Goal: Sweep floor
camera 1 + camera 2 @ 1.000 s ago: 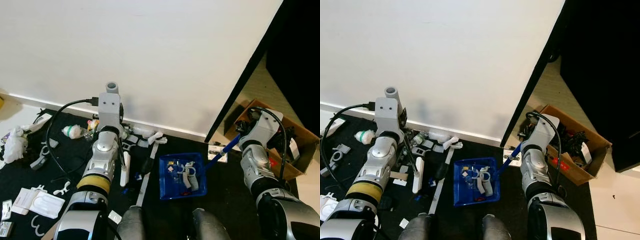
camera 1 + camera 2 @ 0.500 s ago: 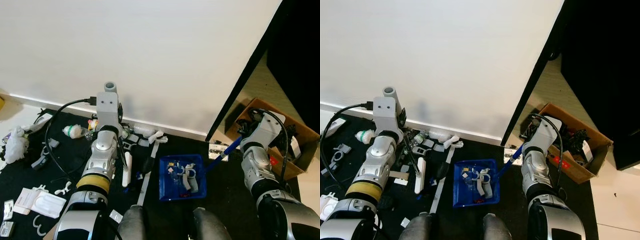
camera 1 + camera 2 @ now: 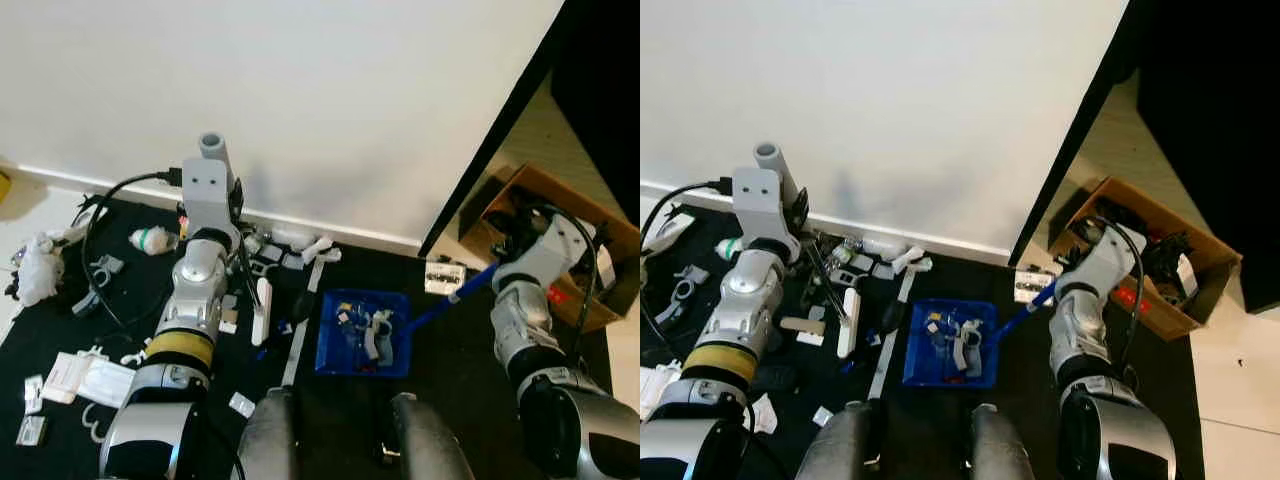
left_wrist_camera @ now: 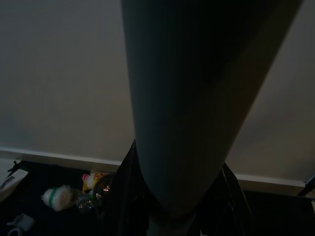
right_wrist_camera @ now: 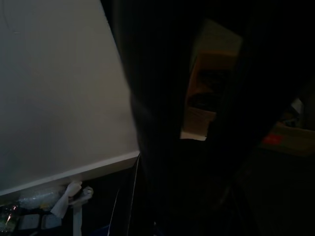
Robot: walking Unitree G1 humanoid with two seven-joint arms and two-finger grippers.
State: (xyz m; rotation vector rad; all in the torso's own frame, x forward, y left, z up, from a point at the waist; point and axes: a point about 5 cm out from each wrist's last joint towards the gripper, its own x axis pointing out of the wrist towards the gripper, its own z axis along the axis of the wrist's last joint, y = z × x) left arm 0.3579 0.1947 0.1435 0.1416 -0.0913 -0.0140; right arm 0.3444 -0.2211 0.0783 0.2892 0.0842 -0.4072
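Observation:
A grey broom handle (image 4: 182, 98) runs down to the floor, and the dark fingers (image 4: 123, 201) of my left gripper (image 4: 174, 216) sit on both sides of it, shut on it. Its top end (image 3: 210, 146) pokes up above my left wrist near the wall. A blue dustpan (image 3: 345, 362) rests on the black mat in front of my legs, with several white scraps (image 3: 378, 335) inside. Its blue handle (image 3: 455, 298) slants up to my right gripper (image 3: 505, 272), which is shut on it. Loose litter (image 3: 300, 250) lies along the skirting board.
More litter lies on the mat at the left: white wrappers (image 3: 85, 375), a green and white wad (image 3: 150, 238), crumpled paper (image 3: 35, 275). An open cardboard box (image 3: 535, 180) of junk stands at the right, behind a black panel edge (image 3: 500, 140). The white wall is close ahead.
The whole picture has shifted a little, so the camera moved. My left arm reaches slightly nearer the wall with the broom. The dustpan stays on the mat, still held.

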